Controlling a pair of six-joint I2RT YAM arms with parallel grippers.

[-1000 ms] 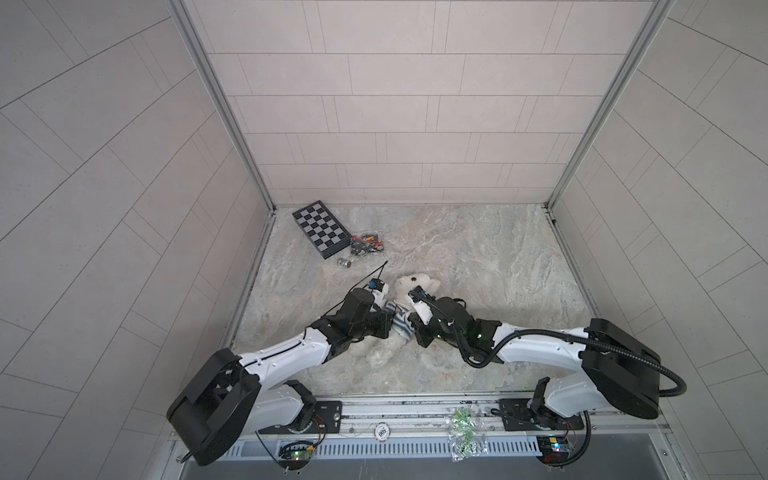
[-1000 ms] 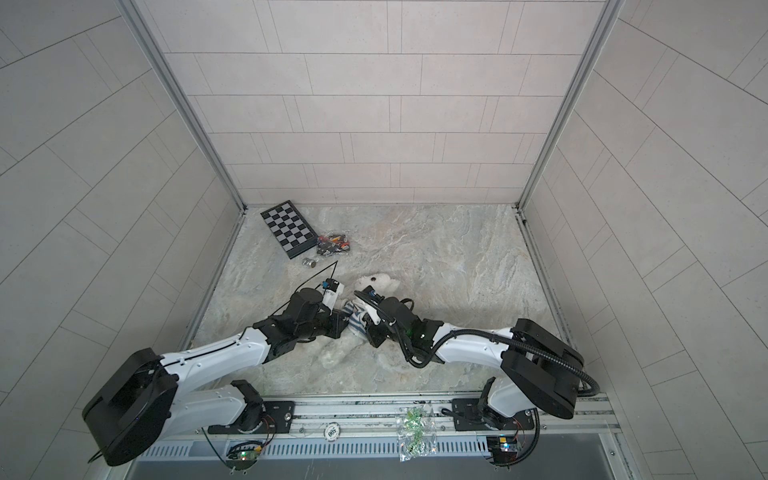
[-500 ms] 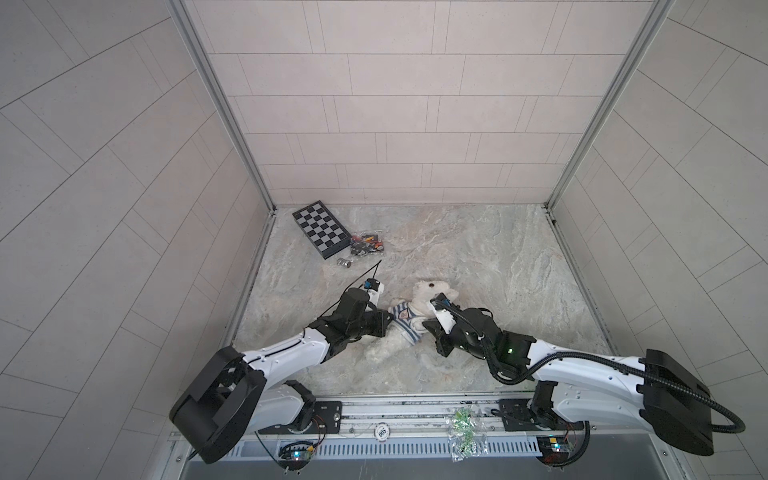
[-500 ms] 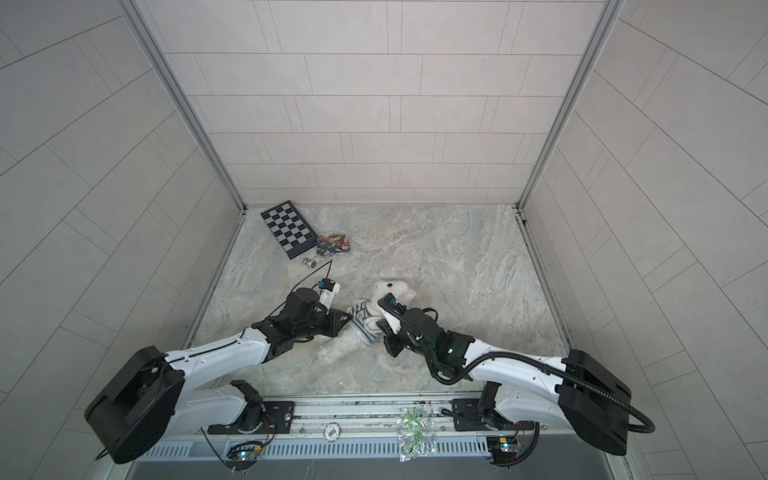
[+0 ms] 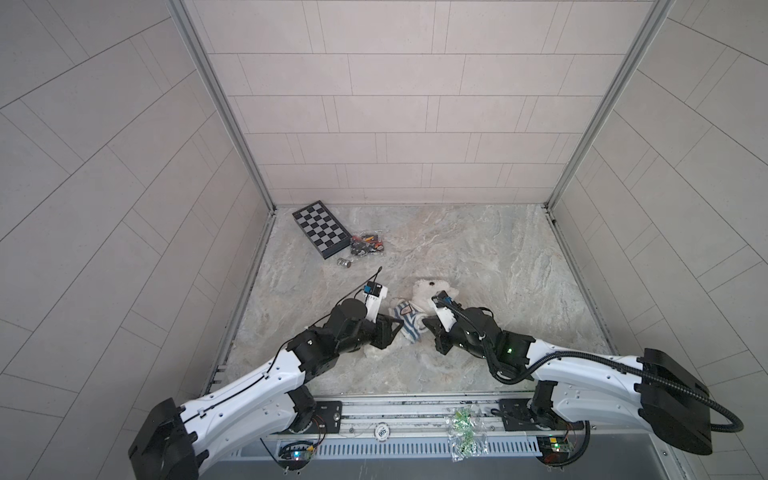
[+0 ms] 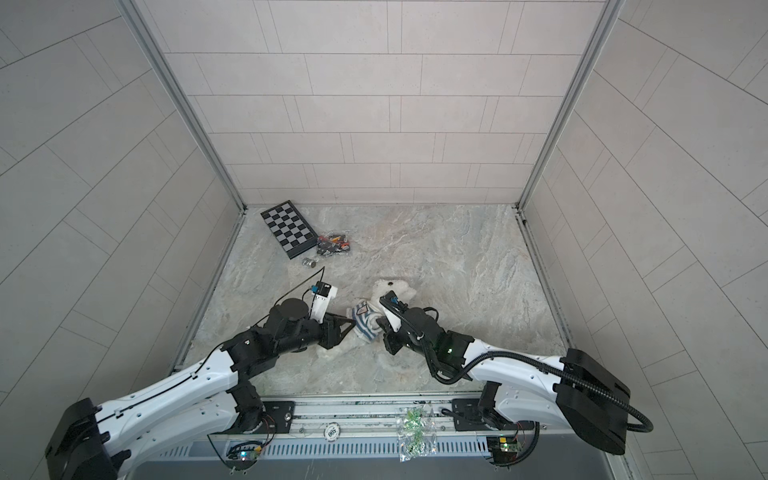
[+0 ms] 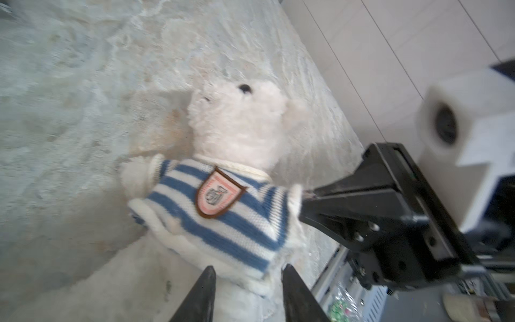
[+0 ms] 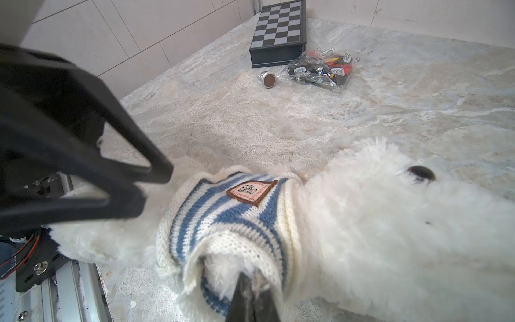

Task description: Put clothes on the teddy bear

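The white teddy bear point(image 5: 430, 291) point(image 6: 392, 291) lies on the marble table between my arms. It wears a blue-and-white striped shirt point(image 7: 223, 223) point(image 8: 223, 223) with a badge. My left gripper point(image 7: 248, 269) point(image 5: 397, 326) is open, and its fingers straddle the shirt's lower hem and the fur below it. My right gripper point(image 8: 250, 276) point(image 6: 380, 326) is shut on the fluffy paw that pokes out of one sleeve. In the right wrist view the left gripper point(image 8: 156, 189) hovers just beside the bear's body.
A folded chessboard point(image 5: 320, 228) lies at the back left by the wall. Next to it are a clear bag of small parts point(image 5: 365, 245) and a small metal cylinder point(image 5: 344, 262). A plastic bag with green bits point(image 5: 463, 428) rests on the front rail.
My left gripper was shut at the shirt and has opened. The right gripper and the bear shifted a little to the right, with the paw still pinched.
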